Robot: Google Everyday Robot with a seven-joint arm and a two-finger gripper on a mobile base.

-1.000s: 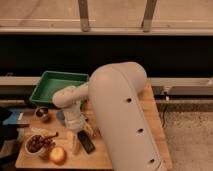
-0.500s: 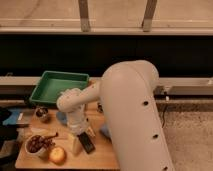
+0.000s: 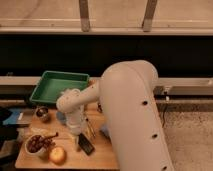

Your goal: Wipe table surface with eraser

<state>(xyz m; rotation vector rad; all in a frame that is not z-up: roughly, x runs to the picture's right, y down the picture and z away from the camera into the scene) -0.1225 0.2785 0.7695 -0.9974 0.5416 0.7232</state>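
Eraser point(image 3: 86, 144) lies flat on the counter point(image 3: 79, 161), near the front edge!
Tool point(image 3: 78, 139) hangs just at its left end; wide or narrow, can't tell. Green tray point(image 3: 57, 86) at back-left corner.

Table surface point(image 3: 92, 160): green tray point(image 3: 56, 88), eraser point(image 3: 86, 144) under gripper point(image 3: 78, 135).

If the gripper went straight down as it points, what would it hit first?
Probably the eraser, just below the gripper on the table surface; depth is unclear, so it might land beside it.

Dark wall point(image 3: 150, 55), pale ledge point(image 3: 120, 31) above, speckled floor point(image 3: 192, 135)
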